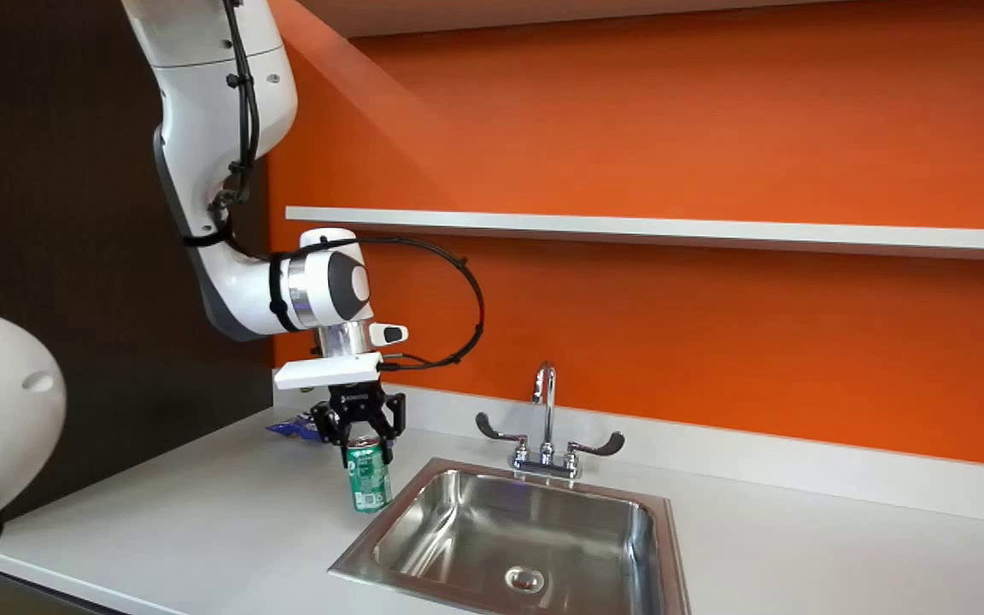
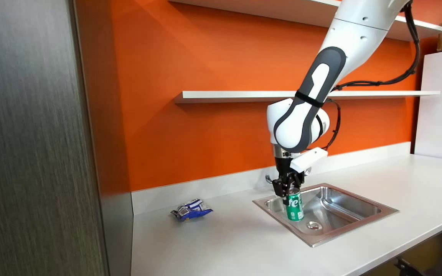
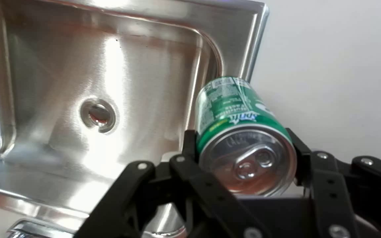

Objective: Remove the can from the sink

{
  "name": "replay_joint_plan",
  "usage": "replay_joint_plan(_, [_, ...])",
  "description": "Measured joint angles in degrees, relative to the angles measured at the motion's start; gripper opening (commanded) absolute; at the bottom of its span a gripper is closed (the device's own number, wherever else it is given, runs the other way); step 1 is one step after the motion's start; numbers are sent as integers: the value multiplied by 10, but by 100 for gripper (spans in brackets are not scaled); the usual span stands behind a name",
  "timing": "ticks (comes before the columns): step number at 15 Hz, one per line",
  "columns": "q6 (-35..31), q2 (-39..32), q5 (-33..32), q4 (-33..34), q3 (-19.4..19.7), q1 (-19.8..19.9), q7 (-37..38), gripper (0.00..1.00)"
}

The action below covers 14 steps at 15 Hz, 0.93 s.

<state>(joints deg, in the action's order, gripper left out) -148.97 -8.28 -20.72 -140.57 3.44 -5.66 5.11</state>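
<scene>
The green Sprite can (image 3: 243, 138) is situated between the 2 jaws of the gripper (image 1: 366, 459), and the next move depends on this relation. The jaws are pinching it, 1 from each side, near its upper end. Its long axis is almost vertical and follows the pointing direction of the gripper: the silvery top looks toward the wrist, the bottom points away. Only 1 arm (image 1: 202, 154) is in view, so the question of the nearer arm does not arise.

In the wrist view, the Sprite can covers part of the rim of the sink (image 3: 235, 43), to the right of the drain (image 3: 98, 115). In an exterior view it appears against the countertop (image 1: 159, 521), just beside the sink; in an exterior view the steel basin (image 2: 336, 209) is behind it. From this I judge that it hangs in the air, near the side rim; the exact height I cannot tell.

The next move should, in my opinion, carry it sideways, toward the side where the blue packet (image 2: 191, 209) lies, and then lower it. If lowered too early, its bottom may strike the rim.
</scene>
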Motion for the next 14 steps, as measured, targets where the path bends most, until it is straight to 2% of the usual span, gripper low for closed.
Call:
replay_joint_plan(7, [-33,-22,-2,-12,-29,-20,0,38])
replay_joint_plan(14, [-76,-47,-2,-23,-31,-27,0,38])
